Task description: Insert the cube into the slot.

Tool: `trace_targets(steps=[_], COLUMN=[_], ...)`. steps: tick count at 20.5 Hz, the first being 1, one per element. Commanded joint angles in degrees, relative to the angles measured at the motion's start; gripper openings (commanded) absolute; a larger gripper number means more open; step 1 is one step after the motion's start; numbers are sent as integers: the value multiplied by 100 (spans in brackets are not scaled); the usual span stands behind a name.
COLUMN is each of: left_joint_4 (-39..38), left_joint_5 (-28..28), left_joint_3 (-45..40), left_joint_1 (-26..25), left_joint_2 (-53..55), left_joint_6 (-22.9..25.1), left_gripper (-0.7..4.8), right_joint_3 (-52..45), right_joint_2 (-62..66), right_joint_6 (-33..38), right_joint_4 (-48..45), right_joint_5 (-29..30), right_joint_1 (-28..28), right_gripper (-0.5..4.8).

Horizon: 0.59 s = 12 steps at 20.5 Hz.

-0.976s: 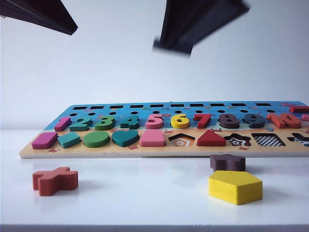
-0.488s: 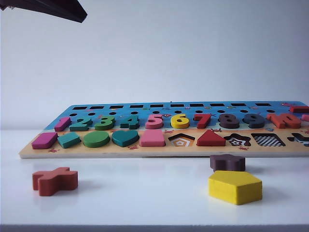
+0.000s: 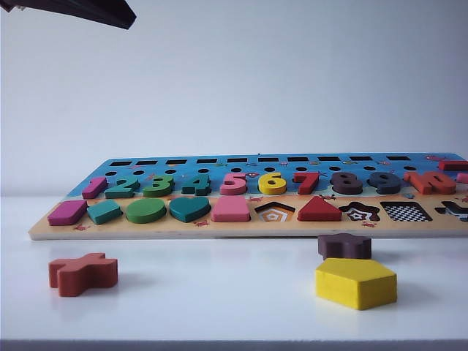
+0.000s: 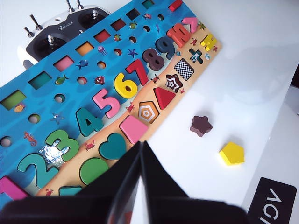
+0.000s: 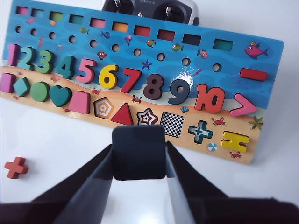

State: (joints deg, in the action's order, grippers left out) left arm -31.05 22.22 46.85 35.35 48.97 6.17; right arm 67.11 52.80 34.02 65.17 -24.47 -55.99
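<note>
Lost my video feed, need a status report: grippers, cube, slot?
Right gripper shut on the cube, above the table short of the board. Left gripper shut, empty, over the board's near edge. Checkerboard slot empty, nothing blocking.

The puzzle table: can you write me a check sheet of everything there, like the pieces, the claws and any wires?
Surface: white table, puzzle board lying flat.
Job's things: dark blue cube gripped in the right claw above the table; checkerboard slot empty.
Clutter: red cross, brown star, yellow pentagon loose on the table.
Claws: right shut on the cube; left claw shut, empty, raised over the board's edge.
Cables: nothing seen.
Surroundings: radio controller behind the board.
</note>
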Motion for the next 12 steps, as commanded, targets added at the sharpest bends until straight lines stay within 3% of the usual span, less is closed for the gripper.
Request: trace_targets(steps=[1,7,12], left_joint_4=[127,380,549], left_joint_5=[31,52,55], left_joint_3=[22,22,22], left_joint_1=[15,17,17], left_joint_2=[-20,42,275], left_joint_6=[24,24,26], left_gripper=[10,10,10], right_joint_3=[-188,-1158,-1705], right_joint_2=[243,334,337], right_joint_6=[94,289,72], right_joint_4=[-81,-942,-1652], right_joint_5=[-52,149,691], right_joint_1=[-2,173,811], right_gripper=[-4,-5,-5])
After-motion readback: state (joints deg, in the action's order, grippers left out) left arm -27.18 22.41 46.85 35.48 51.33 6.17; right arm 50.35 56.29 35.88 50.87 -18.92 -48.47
